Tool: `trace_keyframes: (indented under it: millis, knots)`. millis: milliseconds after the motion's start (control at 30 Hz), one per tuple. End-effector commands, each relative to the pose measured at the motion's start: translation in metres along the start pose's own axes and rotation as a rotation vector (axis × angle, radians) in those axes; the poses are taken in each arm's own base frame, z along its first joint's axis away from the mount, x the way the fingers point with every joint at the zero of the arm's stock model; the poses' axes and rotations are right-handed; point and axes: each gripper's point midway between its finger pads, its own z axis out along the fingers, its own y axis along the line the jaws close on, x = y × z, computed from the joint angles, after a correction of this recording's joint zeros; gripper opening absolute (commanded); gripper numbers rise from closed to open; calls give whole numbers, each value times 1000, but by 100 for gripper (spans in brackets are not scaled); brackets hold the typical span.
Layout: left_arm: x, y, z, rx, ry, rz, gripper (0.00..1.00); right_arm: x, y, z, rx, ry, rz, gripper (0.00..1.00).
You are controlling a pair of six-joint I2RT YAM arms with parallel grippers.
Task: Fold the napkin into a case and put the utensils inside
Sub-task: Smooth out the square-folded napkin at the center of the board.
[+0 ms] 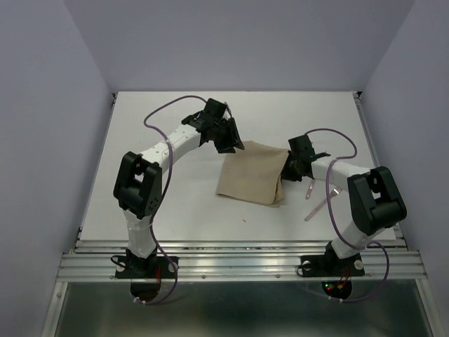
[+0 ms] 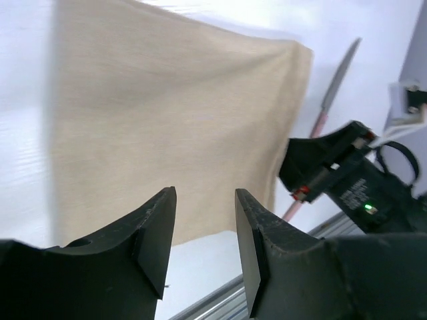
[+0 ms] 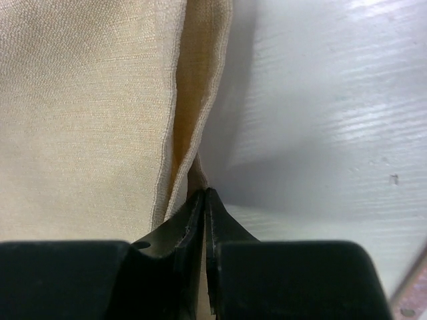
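The napkin (image 1: 249,179) lies doubled over near the middle of the white table (image 1: 175,203), and its right edge shows two layers in the right wrist view. The right gripper (image 3: 205,193) is pinched tight on that edge, with cloth between its fingers. Just right of the napkin lie the utensils (image 1: 309,189), beside the right arm. The left gripper (image 2: 204,195) hangs over the cloth's far left corner, its jaws narrowly parted and holding nothing.
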Motion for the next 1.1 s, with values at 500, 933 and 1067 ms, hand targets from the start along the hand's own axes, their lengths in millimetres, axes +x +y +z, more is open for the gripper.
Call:
trace_keyframes:
  millis: [500, 933, 1067]
  knots:
    - [-12, 13, 14, 69, -10, 161, 50, -1, -7, -5, 23, -20, -62, 9]
    - [-37, 7, 84, 77, 40, 195, 35, -5, 3, 1, -4, -14, -78, 8]
    - [-51, 16, 97, 35, 16, 199, 34, -3, 1, 2, 0, -9, -77, 8]
